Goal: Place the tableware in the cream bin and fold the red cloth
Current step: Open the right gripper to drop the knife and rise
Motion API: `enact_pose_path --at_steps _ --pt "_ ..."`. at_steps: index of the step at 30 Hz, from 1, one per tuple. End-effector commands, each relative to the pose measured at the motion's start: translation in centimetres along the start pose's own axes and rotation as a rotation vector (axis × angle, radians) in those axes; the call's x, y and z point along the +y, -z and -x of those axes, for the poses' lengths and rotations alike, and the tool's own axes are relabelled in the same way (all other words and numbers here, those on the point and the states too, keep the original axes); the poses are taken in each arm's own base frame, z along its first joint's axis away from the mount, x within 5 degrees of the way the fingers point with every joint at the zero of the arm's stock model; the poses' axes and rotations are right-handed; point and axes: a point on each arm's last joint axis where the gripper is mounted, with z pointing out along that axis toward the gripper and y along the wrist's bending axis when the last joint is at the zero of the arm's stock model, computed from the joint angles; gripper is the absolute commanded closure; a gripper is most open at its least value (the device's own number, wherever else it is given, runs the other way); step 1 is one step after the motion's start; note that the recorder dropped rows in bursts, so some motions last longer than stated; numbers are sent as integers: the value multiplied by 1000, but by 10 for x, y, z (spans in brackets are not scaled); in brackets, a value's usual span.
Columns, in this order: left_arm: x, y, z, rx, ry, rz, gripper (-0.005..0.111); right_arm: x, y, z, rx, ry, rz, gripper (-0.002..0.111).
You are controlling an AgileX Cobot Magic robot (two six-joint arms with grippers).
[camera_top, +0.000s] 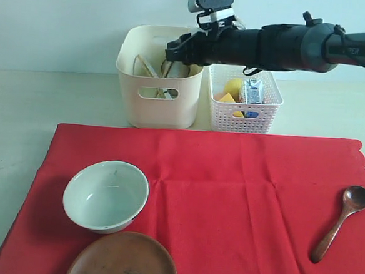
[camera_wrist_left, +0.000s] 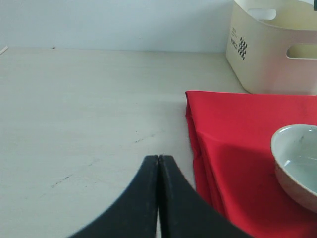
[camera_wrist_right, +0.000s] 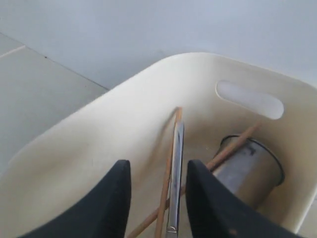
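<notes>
The cream bin (camera_top: 155, 91) stands at the back. My right gripper (camera_top: 175, 51) hovers over its opening. From the right wrist, that gripper (camera_wrist_right: 157, 166) is open above the bin's inside (camera_wrist_right: 94, 144), where a silver knife (camera_wrist_right: 176, 163), wooden chopsticks (camera_wrist_right: 166, 183) and a steel cup (camera_wrist_right: 252, 171) lie. The red cloth (camera_top: 228, 203) lies spread flat, carrying the pale bowl (camera_top: 106, 195), the wooden plate (camera_top: 124, 259) and the wooden spoon (camera_top: 342, 220). My left gripper (camera_wrist_left: 158, 157) is shut and empty, well above bare table beside the cloth's edge (camera_wrist_left: 237, 144), with the bowl (camera_wrist_left: 297, 163) nearby.
A white perforated basket (camera_top: 264, 111) to the right of the cream bin holds a lemon (camera_top: 233, 86), cheese and a blue milk carton (camera_top: 252, 92). The right arm (camera_top: 289, 47) stretches across above the basket. Pale tabletop (camera_wrist_left: 79, 109) extends left of the cloth.
</notes>
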Motion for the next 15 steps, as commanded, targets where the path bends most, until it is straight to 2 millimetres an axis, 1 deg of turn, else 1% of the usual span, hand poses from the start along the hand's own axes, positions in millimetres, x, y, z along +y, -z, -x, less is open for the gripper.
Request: enact_pose_path --at_steps 1,7,10,15 --pt "0 0 0 -16 -1 -5 107 8 23 35 -8 -10 1 70" --pt "0 0 0 -16 -1 -5 107 21 54 60 112 -19 -7 70" --pt "0 0 0 -16 -1 -5 107 25 69 66 206 -3 -27 70" --pt "0 0 0 -16 -1 -5 107 34 91 71 342 -47 -24 70"
